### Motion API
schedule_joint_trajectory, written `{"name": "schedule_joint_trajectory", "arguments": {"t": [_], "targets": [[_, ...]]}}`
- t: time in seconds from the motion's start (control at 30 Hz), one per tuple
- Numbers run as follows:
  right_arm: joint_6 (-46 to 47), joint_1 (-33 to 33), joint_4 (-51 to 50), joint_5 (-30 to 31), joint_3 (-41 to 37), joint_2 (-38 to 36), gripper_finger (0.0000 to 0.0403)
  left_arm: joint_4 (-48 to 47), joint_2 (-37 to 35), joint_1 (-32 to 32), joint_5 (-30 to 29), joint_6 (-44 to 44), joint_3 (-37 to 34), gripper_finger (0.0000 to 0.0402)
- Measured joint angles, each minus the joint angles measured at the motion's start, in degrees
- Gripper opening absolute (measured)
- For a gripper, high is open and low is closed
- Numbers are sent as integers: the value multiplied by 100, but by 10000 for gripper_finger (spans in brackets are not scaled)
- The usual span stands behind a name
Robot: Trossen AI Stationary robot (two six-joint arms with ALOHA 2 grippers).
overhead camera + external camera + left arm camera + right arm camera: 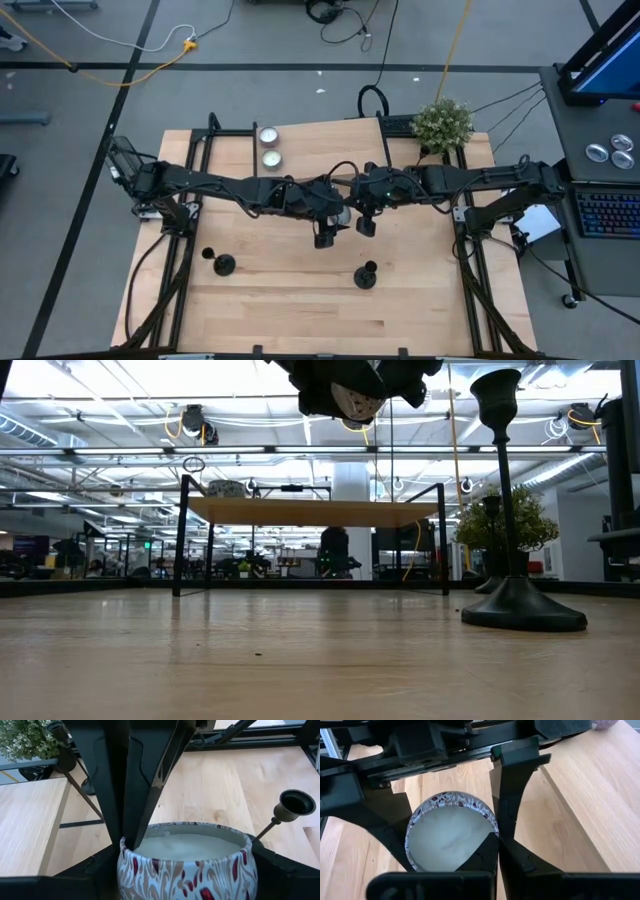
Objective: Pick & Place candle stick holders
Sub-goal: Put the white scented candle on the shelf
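Both arms are meeting over the middle of the desk (300, 310). The left gripper (325, 238) is hanging above the wood with its fingers (107, 865) spread wide around a round candle tin (187, 862) with a red and white pattern on its wall, filled with pale wax; in the right wrist view the same tin (451, 831) is sitting between those dark fingers. The right gripper (366, 226) is hovering just beside it at its 3 o'clock, fingers pressed together on the tin's rim and gripping it. Seen from above, two black candle stick holders are standing upright on the desk: one (224, 264) at about 8 o'clock from the grippers, the other (366, 276) at about 5 o'clock, well apart from each other. In the low view a holder (520, 510) is standing tall on its round base. Two white tealights (269, 146) are lying near the far edge at 11 o'clock, and a small potted plant (442, 124) is sitting at the far corner at 1 o'clock
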Motion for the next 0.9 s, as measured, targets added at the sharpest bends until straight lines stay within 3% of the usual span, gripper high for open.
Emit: {"name": "schedule_joint_trajectory", "arguments": {"t": [0.6, 0.9], "targets": [[1, -6, 36, -94, 0, -4, 0, 56, 0, -6, -108, -61, -2, 290], [-125, -7, 45, -66, 0, -62, 35, 125, 0, -8, -478, -48, -2, 291]]}}
